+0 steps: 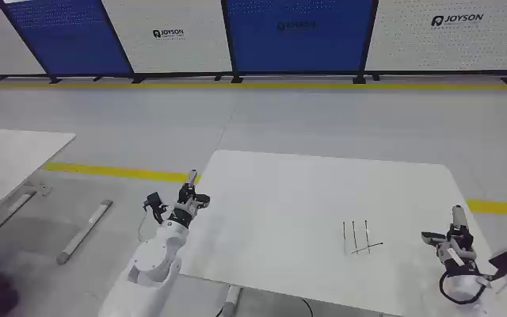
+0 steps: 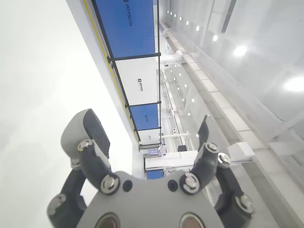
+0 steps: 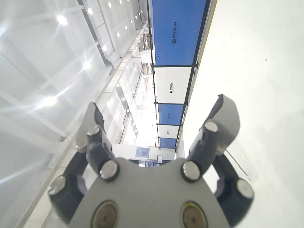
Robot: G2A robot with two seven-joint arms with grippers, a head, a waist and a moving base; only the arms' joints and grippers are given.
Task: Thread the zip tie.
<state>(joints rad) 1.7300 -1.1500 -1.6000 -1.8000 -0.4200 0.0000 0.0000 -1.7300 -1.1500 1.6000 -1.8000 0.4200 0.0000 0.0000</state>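
The zip ties [image 1: 354,236] lie loose on the white bench [image 1: 277,206], just off its centre toward 4 o'clock in the top view. They are very thin, dark strips. Three lie side by side, parallel and slightly apart, each running from 12 to 6 o'clock. A fourth strip [image 1: 372,247] lies slantwise across their 6 o'clock ends, pointing roughly from 8 to 2 o'clock. Heads and tails are too small to tell apart, and whether the fourth strip touches the others cannot be told. Neither arm touches any of them.

The left end effector [image 1: 192,186] sits at the bench's edge at about 9 to 10 o'clock, well apart from the zip ties. In its wrist view the left end effector [image 2: 149,119] stands wide, its two dark-padded fingers [image 2: 97,131] spread and nothing between them, with bare bench surface [image 2: 35,72] to one side.

The right end effector [image 1: 446,227] sits at the bench's 3 o'clock edge, nearer the zip ties but apart from them. In its wrist view the right end effector [image 3: 158,102] is also spread wide and holds nothing.

Beyond the bench at 12 o'clock stands a row of blue and white partition panels [image 1: 297,36]. A yellow floor line [image 1: 119,171] runs off at 9 o'clock, where another white tabletop [image 1: 24,154] and a pale bar [image 1: 83,231] on the floor are seen.
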